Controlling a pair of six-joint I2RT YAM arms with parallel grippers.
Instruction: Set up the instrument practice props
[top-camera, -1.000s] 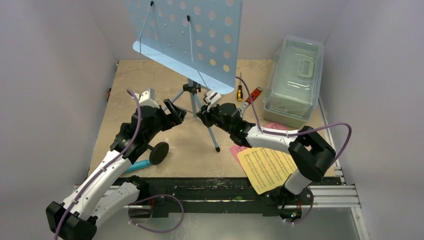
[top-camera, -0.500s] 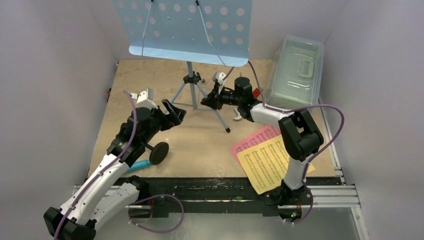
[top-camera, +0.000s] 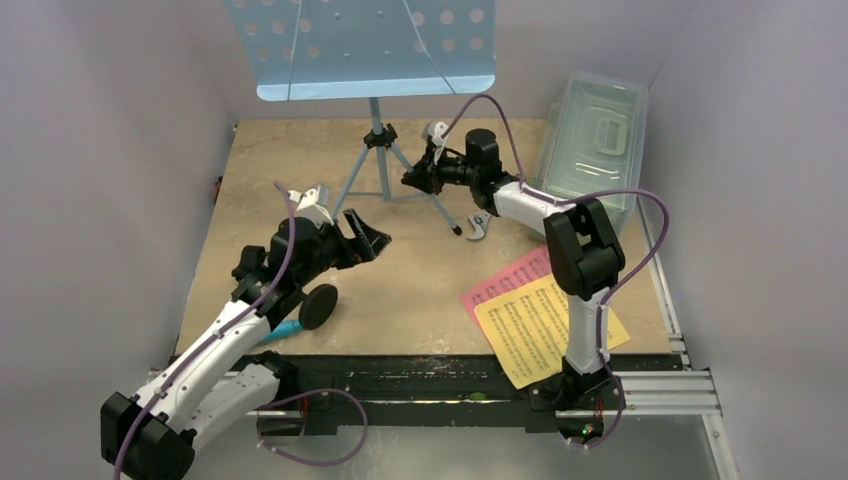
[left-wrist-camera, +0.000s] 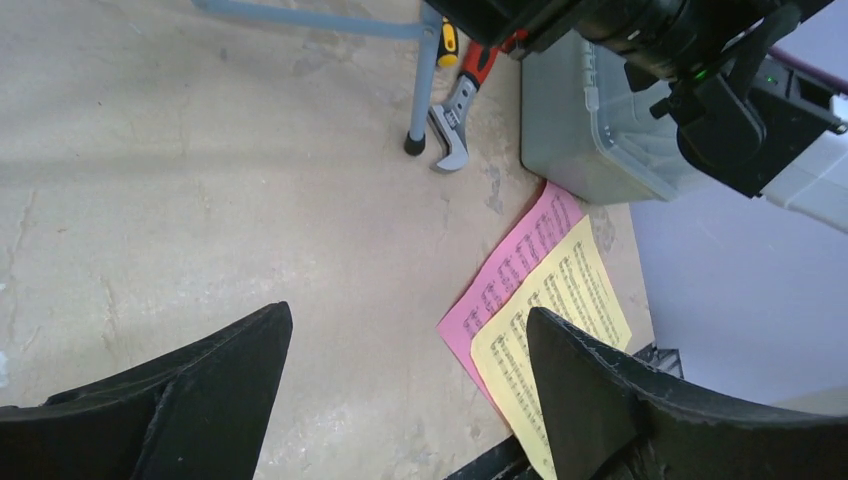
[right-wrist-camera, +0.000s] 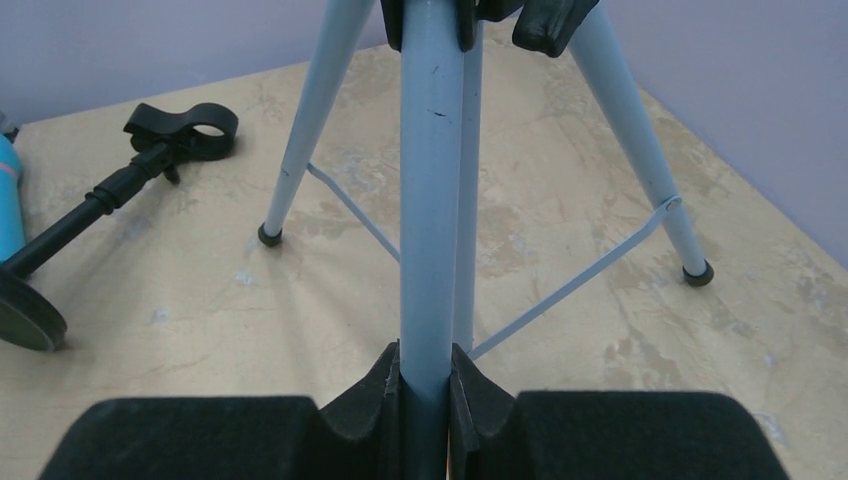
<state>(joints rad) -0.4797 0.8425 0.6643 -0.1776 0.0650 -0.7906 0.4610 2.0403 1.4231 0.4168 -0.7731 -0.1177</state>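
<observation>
The light blue perforated music stand (top-camera: 360, 45) stands upright at the back of the table on its tripod legs. My right gripper (top-camera: 412, 180) is shut on the near right leg (right-wrist-camera: 430, 200), which runs up between the jaws of the right gripper (right-wrist-camera: 428, 385). My left gripper (top-camera: 366, 240) hangs open over bare table, and the left gripper (left-wrist-camera: 408, 315) has nothing between its fingers. The yellow page (top-camera: 545, 330) lies over the pink page (top-camera: 505, 280) at the front right. The black mic stand (top-camera: 318, 305) lies on its side beside the cyan microphone (top-camera: 282, 329), under the left arm.
A clear lidded box (top-camera: 590, 130) stands at the back right. A red-handled wrench (left-wrist-camera: 455, 125) and a screwdriver (left-wrist-camera: 449, 40) lie by the held leg's foot (top-camera: 458, 230). Grey walls close in on three sides.
My right gripper has carried the music stand toward the back wall, and it has gone from tilted to upright. The left gripper has moved a little right and nearer, still open.
</observation>
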